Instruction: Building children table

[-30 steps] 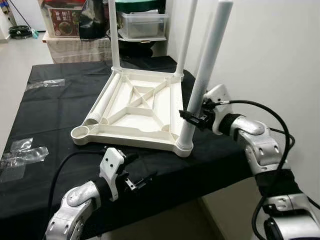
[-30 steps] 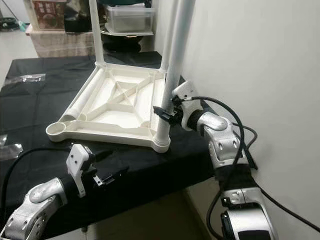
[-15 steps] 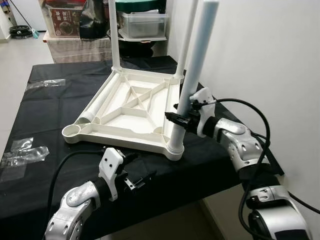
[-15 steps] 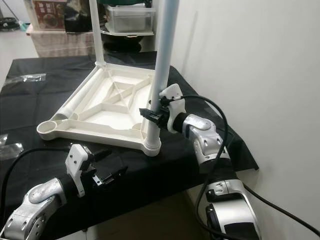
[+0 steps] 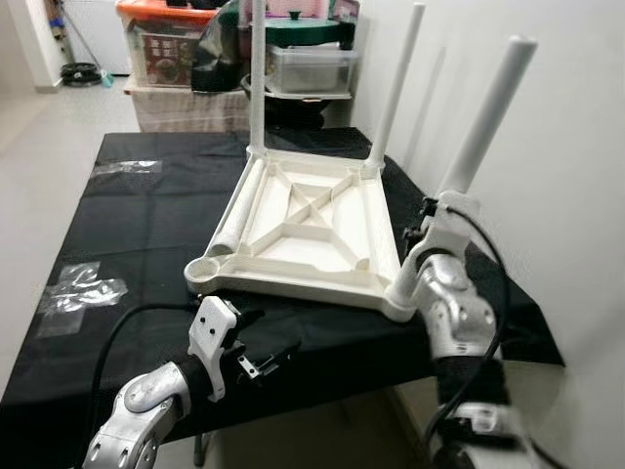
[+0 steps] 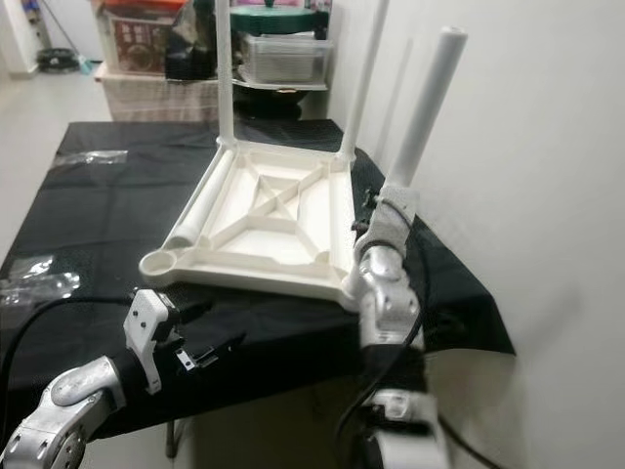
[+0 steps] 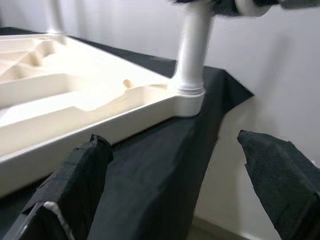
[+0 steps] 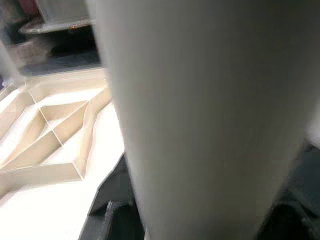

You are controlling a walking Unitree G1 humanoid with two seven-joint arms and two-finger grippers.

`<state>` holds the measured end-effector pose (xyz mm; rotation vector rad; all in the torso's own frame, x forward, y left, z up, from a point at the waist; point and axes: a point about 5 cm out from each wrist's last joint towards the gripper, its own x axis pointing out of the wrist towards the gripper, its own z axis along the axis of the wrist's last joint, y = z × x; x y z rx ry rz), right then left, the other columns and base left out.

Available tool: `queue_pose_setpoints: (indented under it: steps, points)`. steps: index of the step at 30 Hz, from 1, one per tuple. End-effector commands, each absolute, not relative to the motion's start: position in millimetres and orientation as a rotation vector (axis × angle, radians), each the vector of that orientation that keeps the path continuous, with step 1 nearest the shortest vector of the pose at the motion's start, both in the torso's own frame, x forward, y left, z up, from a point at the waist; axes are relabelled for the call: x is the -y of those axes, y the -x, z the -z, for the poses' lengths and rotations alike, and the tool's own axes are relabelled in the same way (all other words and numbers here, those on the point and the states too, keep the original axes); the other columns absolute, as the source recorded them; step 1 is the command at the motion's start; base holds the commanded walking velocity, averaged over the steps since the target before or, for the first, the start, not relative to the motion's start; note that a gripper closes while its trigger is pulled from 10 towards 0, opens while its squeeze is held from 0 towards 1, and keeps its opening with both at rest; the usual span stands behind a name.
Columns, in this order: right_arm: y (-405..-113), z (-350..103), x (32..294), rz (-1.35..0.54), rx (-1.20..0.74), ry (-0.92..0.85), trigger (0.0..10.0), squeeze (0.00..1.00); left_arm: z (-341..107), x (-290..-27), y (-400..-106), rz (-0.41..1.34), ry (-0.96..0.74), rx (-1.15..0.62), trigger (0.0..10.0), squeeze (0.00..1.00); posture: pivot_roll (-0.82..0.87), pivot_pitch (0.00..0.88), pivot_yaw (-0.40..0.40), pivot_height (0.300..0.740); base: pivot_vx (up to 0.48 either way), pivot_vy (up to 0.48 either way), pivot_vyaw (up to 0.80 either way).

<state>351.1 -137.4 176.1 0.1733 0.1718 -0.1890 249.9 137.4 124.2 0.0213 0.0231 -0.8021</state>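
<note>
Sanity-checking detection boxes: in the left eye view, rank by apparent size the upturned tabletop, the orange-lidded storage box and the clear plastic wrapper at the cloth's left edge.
1. Upturned tabletop, clearly largest.
2. Orange-lidded storage box, though it stands farther away.
3. Clear plastic wrapper; its edges are faint, so its rank against the box is unsure.

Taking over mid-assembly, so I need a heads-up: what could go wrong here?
The right hand grips the near-right white plastic leg, which leans outward; it may not be fully seated.

The upturned white plastic tabletop has that corner near the edge of the black-covered table, so pushing could slide it off.
</note>
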Motion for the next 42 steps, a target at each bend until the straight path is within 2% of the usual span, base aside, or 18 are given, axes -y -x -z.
queue_pose_setpoints:
  steps: [1,3,4,8,19,20,22,23,25,26,32,36,37,38,39,40,41,42]
  points:
    - [-349.9,-166.9,124.9,0.085,-0.213,-0.196,10.0,1.00,-125.2,-133.5,-253.1,0.821,-0.027,-0.017,10.0,0.00,0.04,0.000,-0.089,0.740,0.000,0.000,0.00]
    - [-355.3,-176.1,124.6,0.036,-0.181,-0.194,10.0,1.00,-126.0,-133.6,-254.3,0.821,-0.028,-0.014,10.0,0.00,0.04,0.000,-0.091,0.740,0.000,0.000,0.00]
    - [-362.2,-190.5,124.6,-0.053,-0.133,-0.209,10.0,0.00,-126.3,-134.0,-254.9,0.820,-0.028,-0.012,10.0,0.00,0.04,0.000,-0.089,0.740,0.000,0.000,0.00]
    - [-366.9,-221.9,127.8,-0.499,-0.005,-0.228,10.0,0.00,-124.9,-134.7,-254.8,0.818,-0.027,-0.013,10.0,0.00,0.02,0.000,-0.083,0.740,0.000,0.000,0.00]
    - [-360.6,-203.2,148.5,-0.826,-0.073,-0.085,10.0,0.00,-124.8,-133.6,-256.0,0.812,-0.029,-0.010,10.0,0.00,0.04,0.000,-0.096,0.740,0.000,0.000,0.00]
    - [-358.8,-199.0,144.5,-0.861,-0.090,-0.081,6.1,0.00,-124.8,-133.9,-255.6,0.811,-0.029,-0.010,10.0,0.00,0.05,0.000,-0.099,0.740,0.000,0.000,0.00]
    - [-357.5,-195.7,140.8,-0.900,-0.097,-0.077,6.1,0.00,-125.0,-133.9,-255.2,0.811,-0.029,-0.010,10.0,0.00,0.05,0.000,-0.099,0.740,0.000,0.000,0.00]
    - [-357.6,-195.4,140.9,-0.912,-0.096,-0.077,3.0,0.00,-125.0,-133.9,-255.2,0.811,-0.029,-0.010,10.0,0.00,0.05,0.000,-0.099,0.740,0.000,0.000,0.00]
    - [-357.6,-195.4,140.9,-0.912,-0.096,-0.077,3.0,0.00,-125.0,-133.9,-255.2,0.811,-0.029,-0.010,10.0,0.00,0.05,0.000,-0.099,0.740,0.000,0.000,0.00]
    - [-359.1,-192.5,140.0,-0.902,-0.103,-0.085,0.0,0.00,-125.4,-134.3,-254.9,0.810,-0.029,-0.009,10.0,0.00,0.05,0.000,-0.098,0.740,0.000,0.000,0.00]
    - [-381.6,-139.7,198.8,0.183,-0.388,0.010,0.0,0.00,-126.6,-136.4,-254.5,0.811,-0.034,-0.010,10.0,0.00,0.05,0.000,-0.094,0.740,0.000,0.000,0.00]
    - [-367.2,-120.3,197.8,0.305,-0.446,-0.004,0.0,0.00,-126.8,-134.7,-255.0,0.814,-0.032,-0.009,10.0,0.00,0.05,0.000,-0.091,0.740,0.000,0.000,0.00]
    - [-362.1,-118.6,170.6,0.198,-0.460,-0.048,2.6,0.00,-127.1,-134.1,-254.8,0.816,-0.030,-0.009,10.0,0.00,0.05,0.000,-0.091,0.740,0.000,0.000,0.00]
    - [-362.1,-118.6,170.6,0.198,-0.460,-0.048,2.6,0.00,-127.1,-134.1,-254.8,0.816,-0.030,-0.009,10.0,0.00,0.05,0.000,-0.091,0.740,0.000,0.000,0.00]
    - [-362.9,-128.2,155.3,0.107,-0.406,-0.076,10.0,0.00,-126.9,-134.1,-254.5,0.819,-0.029,-0.010,10.0,0.00,0.04,0.000,-0.080,0.740,0.000,0.000,0.00]
    - [-363.3,-135.5,146.3,0.049,-0.365,-0.092,10.0,0.00,-126.7,-134.2,-254.3,0.820,-0.029,-0.012,10.0,0.00,0.04,0.000,-0.080,0.740,0.000,0.000,0.00]
    - [-366.5,-148.0,142.7,-0.005,-0.302,-0.107,10.0,1.00,-126.5,-134.7,-254.1,0.822,-0.030,-0.013,10.0,0.00,0.04,0.000,-0.080,0.740,0.000,0.000,0.00]
    - [-370.5,-158.9,143.8,-0.042,-0.254,-0.122,10.0,1.00,-126.3,-135.2,-254.3,0.822,-0.031,-0.014,10.0,0.00,0.04,0.000,-0.081,0.740,0.000,0.000,0.00]
